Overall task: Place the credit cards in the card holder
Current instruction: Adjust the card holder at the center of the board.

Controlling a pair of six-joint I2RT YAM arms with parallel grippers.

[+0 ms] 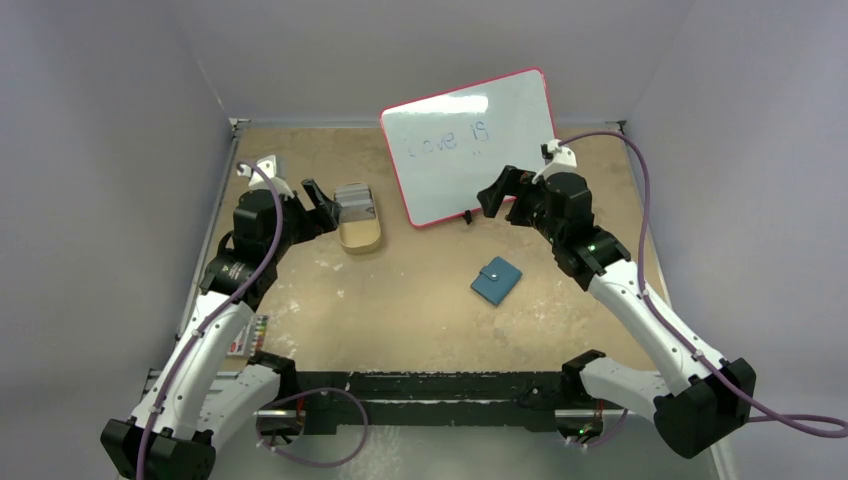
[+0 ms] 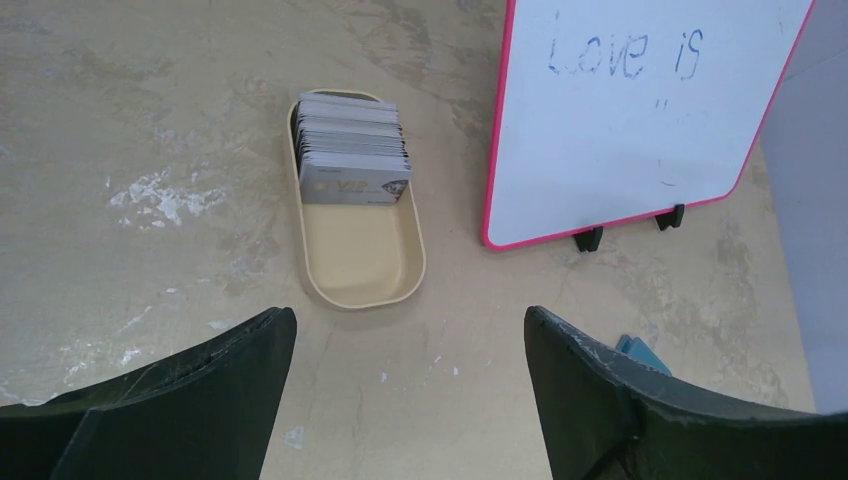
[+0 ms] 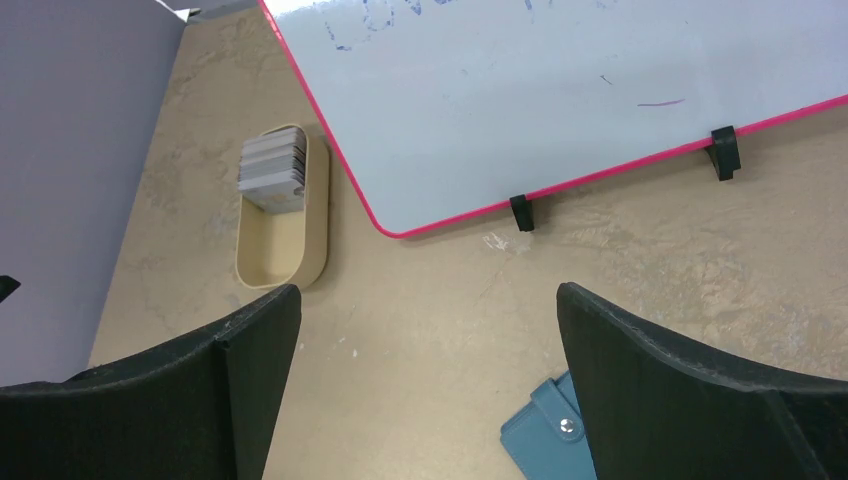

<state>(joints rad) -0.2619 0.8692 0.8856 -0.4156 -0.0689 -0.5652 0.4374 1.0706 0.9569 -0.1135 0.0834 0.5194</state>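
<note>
Right gripper (image 3: 428, 300) spread wide above the table (image 3: 440, 270), nothing between its fingers.
The teal card holder (image 3: 545, 430) peeks out beside one finger, snap showing, seemingly closed. Farther off, the credit cards (image 3: 272, 170) fill one end of a tan tray (image 3: 270, 255), just beside a pink-rimmed whiteboard (image 3: 560, 90).

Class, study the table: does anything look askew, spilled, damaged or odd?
Nothing is spilled or broken. The table is scuffed with white patches, the writing on the whiteboard is faint and smeared, and the closed card holder lies at an angle.
</note>
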